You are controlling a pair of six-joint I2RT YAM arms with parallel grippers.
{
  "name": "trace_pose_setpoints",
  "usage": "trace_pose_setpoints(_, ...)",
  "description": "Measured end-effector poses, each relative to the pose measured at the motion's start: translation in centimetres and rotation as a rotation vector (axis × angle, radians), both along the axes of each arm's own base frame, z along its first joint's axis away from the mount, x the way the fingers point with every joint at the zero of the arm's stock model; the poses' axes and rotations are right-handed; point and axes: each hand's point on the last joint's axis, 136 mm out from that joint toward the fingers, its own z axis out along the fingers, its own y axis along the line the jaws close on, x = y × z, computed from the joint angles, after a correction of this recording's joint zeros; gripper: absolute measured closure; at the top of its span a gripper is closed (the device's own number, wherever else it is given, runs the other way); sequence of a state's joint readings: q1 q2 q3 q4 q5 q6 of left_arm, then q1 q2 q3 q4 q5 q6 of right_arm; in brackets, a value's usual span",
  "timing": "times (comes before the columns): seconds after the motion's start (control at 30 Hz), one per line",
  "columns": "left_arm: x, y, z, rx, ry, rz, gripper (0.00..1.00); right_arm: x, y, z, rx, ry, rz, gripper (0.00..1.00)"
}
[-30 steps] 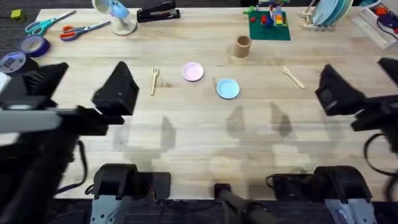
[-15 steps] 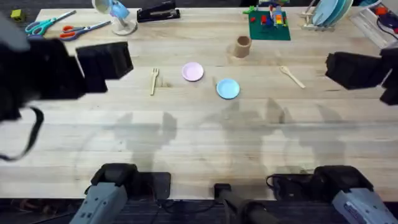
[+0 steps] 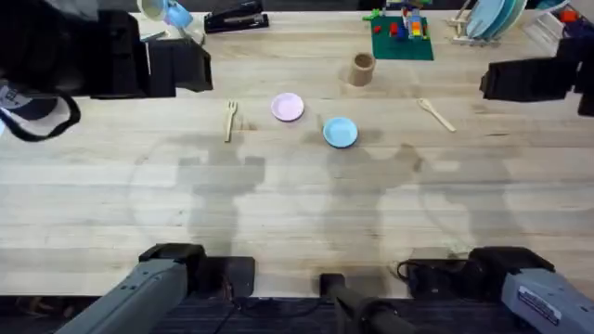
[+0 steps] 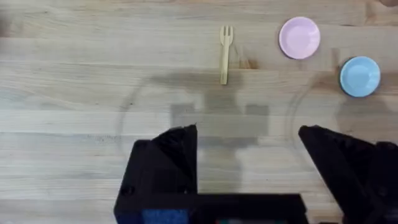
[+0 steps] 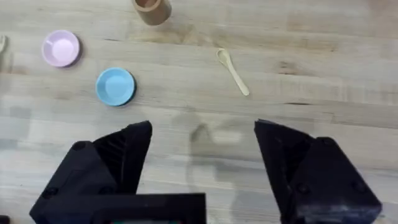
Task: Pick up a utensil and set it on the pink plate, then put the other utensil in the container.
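Observation:
A small wooden fork [image 3: 230, 120] [image 4: 225, 53] lies flat on the table, left of the pink plate [image 3: 288, 108] [image 4: 300, 38] [image 5: 61, 48]. The wooden spoon [image 3: 436, 114] [image 5: 233, 71] rests to the right, below and right of the tan cylindrical container [image 3: 362, 69] [image 5: 152, 10]. My left gripper [image 3: 190, 65] [image 4: 249, 149] hangs high at the left, open and empty, with the fork ahead of it. At the right edge my right gripper [image 3: 497, 81] [image 5: 202, 146] hovers high, open and empty, the spoon ahead of it.
A light blue plate [image 3: 341, 132] sits just right of the pink one. Along the far edge stand scissors [image 3: 70, 35], a stapler [image 3: 236, 19], a green brick plate [image 3: 402, 35] and a dish rack [image 3: 487, 19]. Tape rolls [image 3: 19, 93] lie far left.
Both arms have shifted slightly toward the far side of the table, staying high. Neither utensil, plate nor container has moved.

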State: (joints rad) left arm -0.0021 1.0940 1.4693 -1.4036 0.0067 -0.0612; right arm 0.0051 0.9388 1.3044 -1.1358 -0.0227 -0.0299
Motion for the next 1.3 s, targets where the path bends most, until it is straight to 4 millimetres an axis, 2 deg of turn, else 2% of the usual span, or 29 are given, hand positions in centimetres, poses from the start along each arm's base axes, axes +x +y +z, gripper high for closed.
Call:
trace_pose_setpoints(0.73, 0.5, 0.0, -0.6, 0.003, 0.033, -0.005, 0.008, 0.0, 0.0, 0.0, 0.000, 0.002, 0.000, 0.007)
trace_pose_setpoints(0.9, 2.0, 0.0, -2.8, 0.004, 0.130, -0.008, 0.007, 0.0, 0.0, 0.0, 0.000, 0.002, 0.000, 0.007)
trace_pose_setpoints(1.3, 8.0, 0.0, -9.6, 0.007, 0.270, -0.016, 0.006, 0.0, 0.0, 0.0, 0.000, 0.002, 0.000, 0.007)
